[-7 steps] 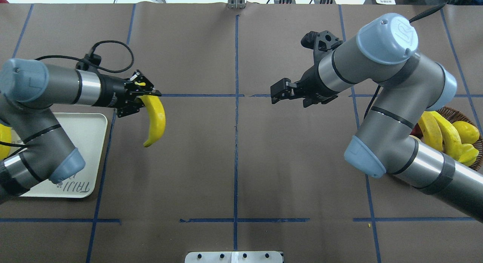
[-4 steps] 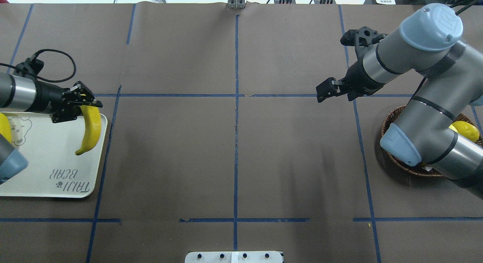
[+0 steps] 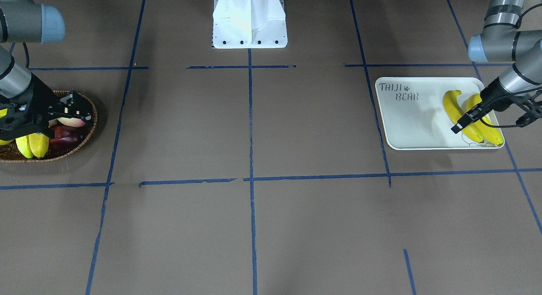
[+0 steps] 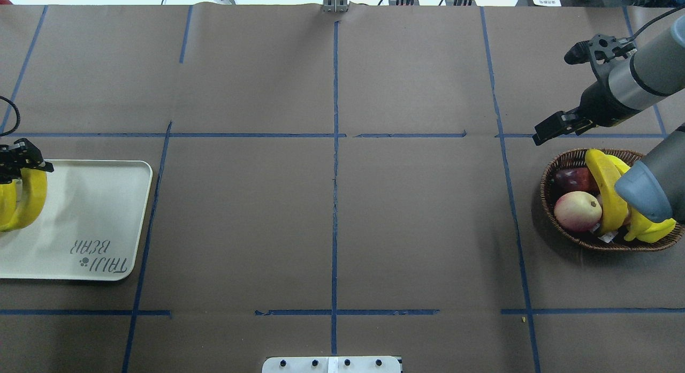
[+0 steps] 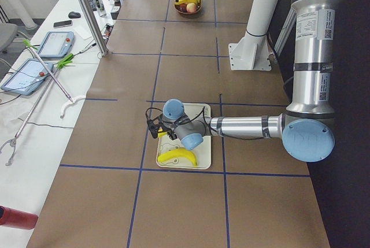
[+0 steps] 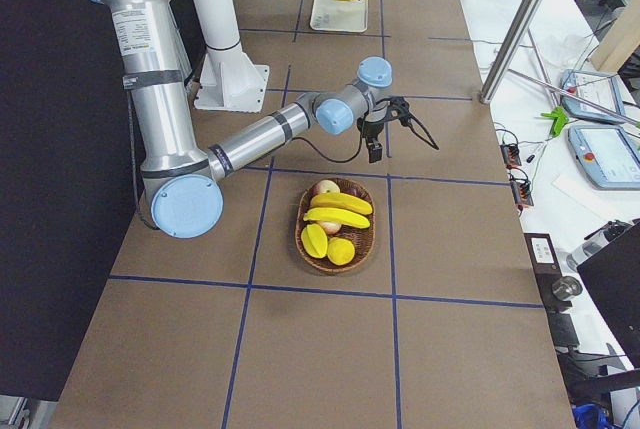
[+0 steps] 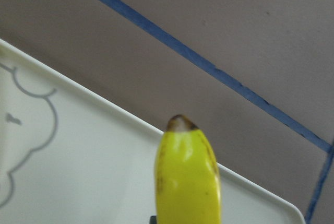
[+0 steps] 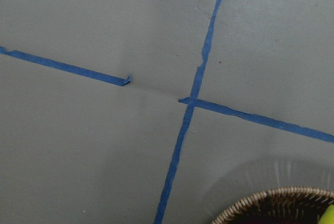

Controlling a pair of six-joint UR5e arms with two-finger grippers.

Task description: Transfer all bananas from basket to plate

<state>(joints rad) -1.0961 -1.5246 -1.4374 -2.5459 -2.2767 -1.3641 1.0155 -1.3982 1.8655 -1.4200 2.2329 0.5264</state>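
Carried further over the plate (image 4: 107, 212), left tool (image 4: 24, 167) pinches a banana (image 4: 33, 199); right tool (image 4: 541, 135) spread.

Yellow bananas (image 3: 454, 111) are gleaming beneath the black left claw (image 3: 459, 125) on an off-white, grey-lettered plate (image 3: 408, 125); blue tape lines (image 3: 250, 117) are crossing the brown table (image 3: 313, 117).

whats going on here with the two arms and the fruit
The left gripper holds a banana low over the plate, beside a second banana lying there. The right gripper hovers empty near the basket, where two more bananas wait among other fruit.
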